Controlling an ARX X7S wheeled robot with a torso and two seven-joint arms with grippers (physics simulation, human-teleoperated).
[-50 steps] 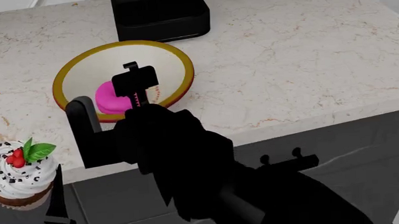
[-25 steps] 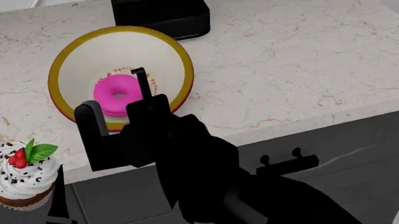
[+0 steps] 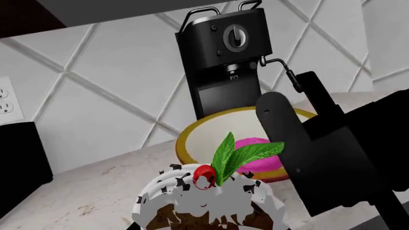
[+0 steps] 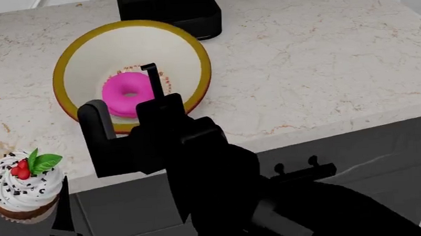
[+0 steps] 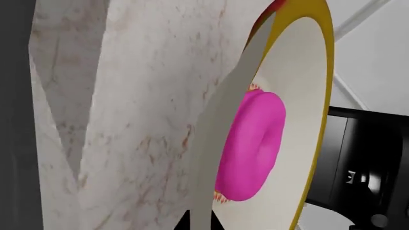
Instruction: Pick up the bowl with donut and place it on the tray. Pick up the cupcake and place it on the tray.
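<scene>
I'm on the first step: my right hand (image 4: 126,121) is clamped on the bowl (image 4: 89,54) rim, donut (image 4: 129,93) inside. Left hand holds the cupcake (image 4: 24,185) lower left. Next, carry the bowl level to the tray, not in view.

The bowl (image 4: 132,73) now appears larger and farther up the head view than one second earlier, its far rim overlapping the black appliance (image 4: 168,12). The donut (image 4: 129,93), then largely hidden by the right gripper (image 4: 153,101), shows almost whole. The cupcake (image 4: 22,185) sits slightly lower in view.
</scene>
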